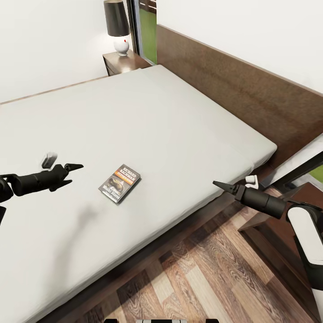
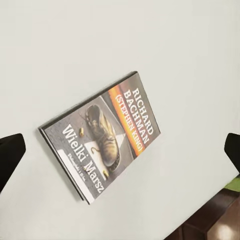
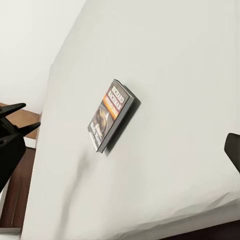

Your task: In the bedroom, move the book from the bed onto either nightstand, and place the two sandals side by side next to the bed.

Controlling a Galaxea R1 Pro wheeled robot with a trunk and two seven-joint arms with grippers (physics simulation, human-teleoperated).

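Wood-plank floor fronts the bed bearing the book, both grippers spread empty

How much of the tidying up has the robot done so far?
Nothing looks finished yet. The book lies flat on the bed, not on the nightstand by the lamp. In hand: the left pincer hangs open beside the book, touching nothing; the right pincer waits at the bed's edge. Left: carrying the book over, then lining up the sandals.
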